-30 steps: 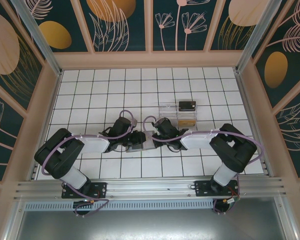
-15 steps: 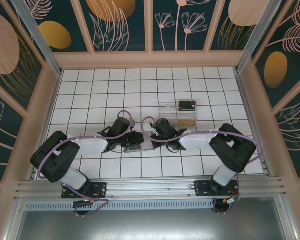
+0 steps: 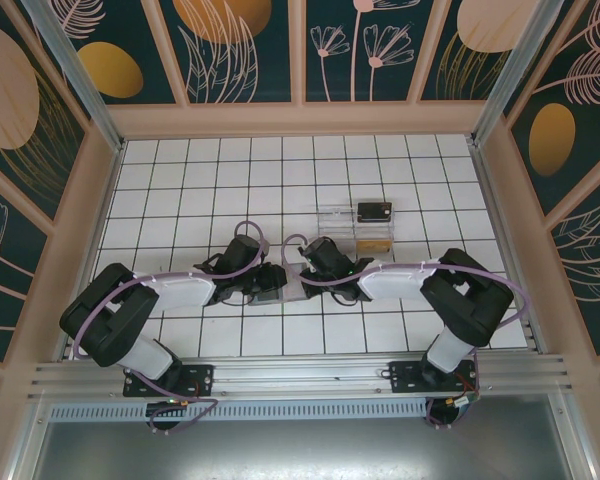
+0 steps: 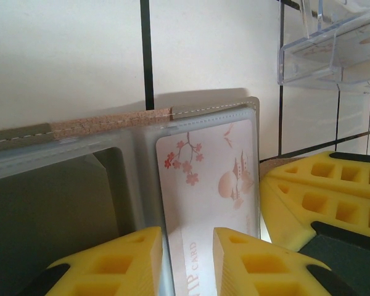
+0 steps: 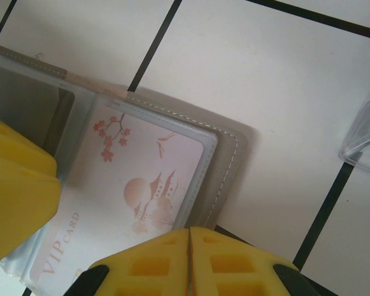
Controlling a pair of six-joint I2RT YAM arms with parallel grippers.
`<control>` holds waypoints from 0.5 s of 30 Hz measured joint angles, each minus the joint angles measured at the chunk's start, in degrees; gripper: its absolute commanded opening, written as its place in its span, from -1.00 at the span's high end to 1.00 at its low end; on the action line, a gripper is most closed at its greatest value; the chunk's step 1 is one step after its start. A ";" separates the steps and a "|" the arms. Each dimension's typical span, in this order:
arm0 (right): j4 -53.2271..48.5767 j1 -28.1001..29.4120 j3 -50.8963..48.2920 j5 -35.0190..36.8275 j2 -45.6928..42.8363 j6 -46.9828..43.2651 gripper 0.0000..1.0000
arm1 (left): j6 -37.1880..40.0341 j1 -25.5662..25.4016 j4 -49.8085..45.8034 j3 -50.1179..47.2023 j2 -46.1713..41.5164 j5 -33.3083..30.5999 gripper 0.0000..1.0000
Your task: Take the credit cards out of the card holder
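Card holder [image 5: 229, 153], pink card [image 5: 142, 194] inside

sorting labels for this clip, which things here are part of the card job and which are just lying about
Job: card holder, pink VIP card inside it, black card, tan card.
Lying about: clear plastic tray.

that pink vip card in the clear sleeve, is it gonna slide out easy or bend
The VIP card looks thin and flat: probably light, stiffish, flexing if levered. It fits snugly in a clear pocket of the card holder, so pulling may drag that along. Its smooth face likely slips.
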 measured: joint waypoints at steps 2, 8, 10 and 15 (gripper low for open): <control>0.04 0.00 0.00 0.00 -0.42 0.00 0.76 | 0.00 0.00 0.00 0.00 0.04 0.00 0.40; 0.48 0.11 0.00 -0.92 -0.87 0.02 0.76 | 0.00 0.00 0.02 0.00 0.11 0.00 0.41; 0.50 0.11 0.00 -1.11 -0.74 0.02 0.76 | 0.00 0.00 0.02 0.00 0.13 0.02 0.41; 0.74 0.11 -0.02 -1.66 1.16 0.04 0.77 | 0.00 0.00 0.02 0.17 0.39 0.04 0.42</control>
